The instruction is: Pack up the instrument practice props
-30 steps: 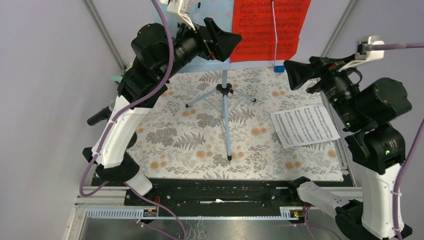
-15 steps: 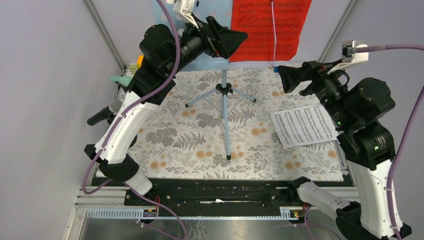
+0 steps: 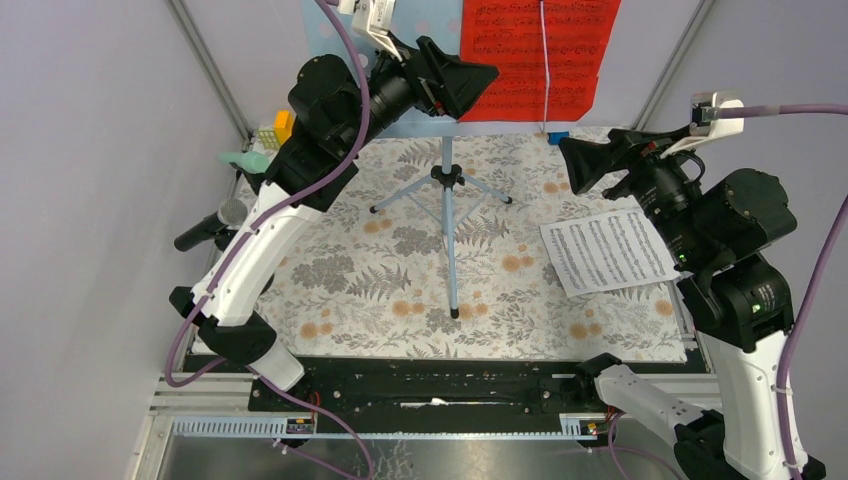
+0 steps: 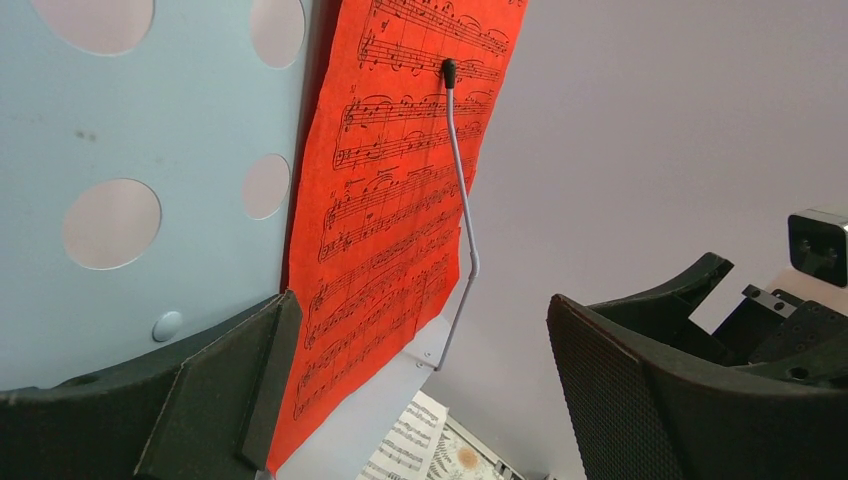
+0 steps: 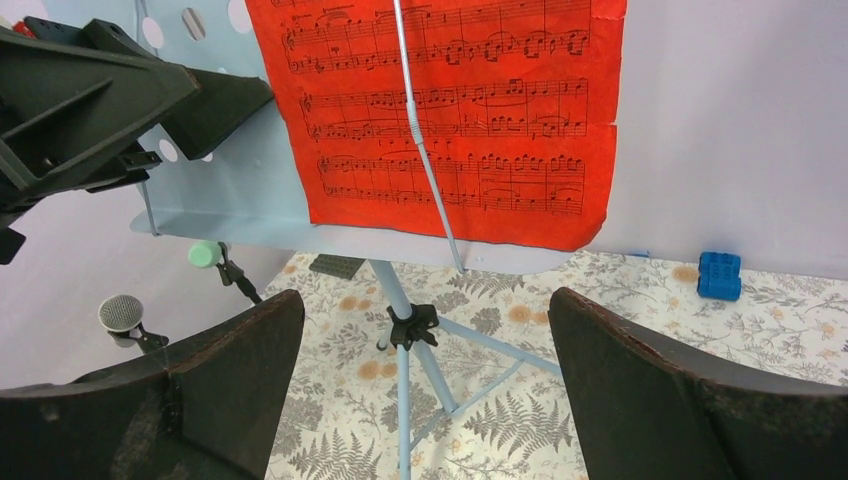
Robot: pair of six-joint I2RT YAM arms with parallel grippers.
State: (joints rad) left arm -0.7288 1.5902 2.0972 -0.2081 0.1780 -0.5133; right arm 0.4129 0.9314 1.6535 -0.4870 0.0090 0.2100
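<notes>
Both my pincers are spread wide and pinch nothing. My left pincer (image 4: 420,310) is raised at the far side, close against the pale blue rack (image 4: 120,130). One finger sits in front of the rack's perforated face, and the lower edge of the red sheet (image 4: 390,230) falls in the gap between my fingers. I judge I am lining up to take that sheet first.

The sheet stands upright only because its foot rests on the rack's ledge and a thin wire arm (image 5: 420,140) runs down across it. So I expect it must slide out from under the wire rather than be tugged straight off.

My right pincer (image 5: 427,300) faces the same sheet from the right and nearer, well short of it. It looks ready to steady the rack or receive the paper.

The rack stands on its tripod legs (image 3: 450,200) at the far middle of the floral mat (image 3: 400,280). The white sheet (image 3: 608,250) lies flat on the mat at the right, beside my right arm. The black microphone (image 3: 205,228) and the mint-green microphone (image 3: 240,160) wait along the left edge, untouched.
</notes>
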